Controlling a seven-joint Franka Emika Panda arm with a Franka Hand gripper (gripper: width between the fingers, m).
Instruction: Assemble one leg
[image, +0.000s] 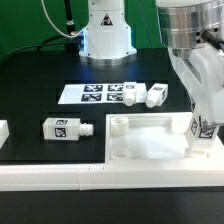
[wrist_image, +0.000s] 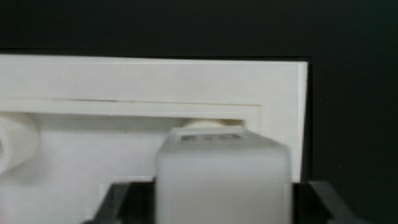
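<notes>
My gripper (image: 203, 122) is shut on one leg (image: 204, 129), a small white block with a black-and-white tag. It holds the leg upright at the corner of the large white tray-like piece (image: 150, 143) on the exterior view's right. In the wrist view the leg (wrist_image: 222, 165) sits between my dark fingers (wrist_image: 132, 206), and its round peg (wrist_image: 214, 125) points at the tray piece's (wrist_image: 143, 85) corner. Whether the peg is inside a hole is hidden. A second leg (image: 66, 128) lies on the table to the exterior view's left. One more leg lies on the marker board, and another next to its right edge.
The marker board (image: 95, 93) lies flat at the back middle. A raised round socket (image: 119, 125) stands at the tray piece's near-left corner. A white part (image: 3, 130) shows at the exterior view's left edge. The robot's base (image: 106, 35) stands behind.
</notes>
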